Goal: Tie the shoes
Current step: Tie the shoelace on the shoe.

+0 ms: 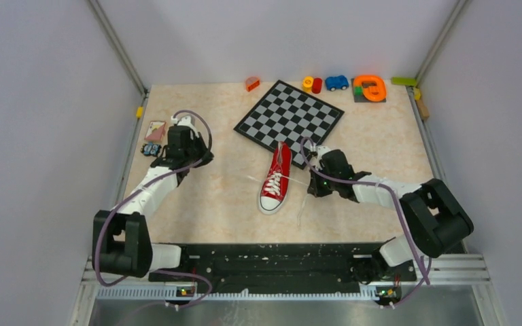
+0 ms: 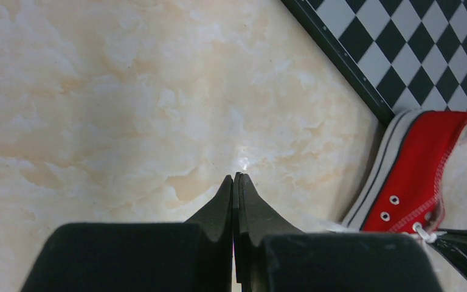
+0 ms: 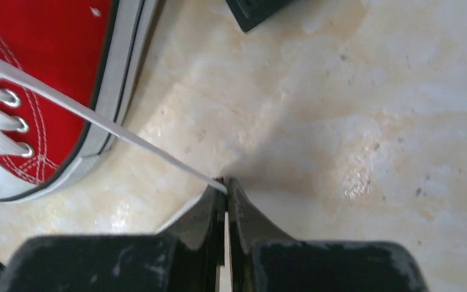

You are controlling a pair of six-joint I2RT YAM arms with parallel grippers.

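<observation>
The shoe [image 1: 275,180] is a red canvas sneaker with a white toe cap, lying mid-table with its toe toward the arms. In the right wrist view its side [image 3: 42,67] fills the upper left. A white lace [image 3: 127,137] runs taut from the eyelets into my right gripper [image 3: 225,182], which is shut on it just right of the shoe [image 1: 312,189]. The lace's loose end trails toward the near edge [image 1: 300,216]. My left gripper [image 2: 236,177] is shut with nothing in it, over bare table left of the shoe [image 1: 202,157]. The shoe's heel [image 2: 413,176] shows at its right.
A chessboard [image 1: 289,117] lies behind the shoe, its corner by the heel [image 2: 413,48]. Small toys line the back edge: an orange block [image 1: 252,83], a blue car [image 1: 336,82], an orange ring piece [image 1: 370,88]. A card [image 1: 155,130] lies at far left.
</observation>
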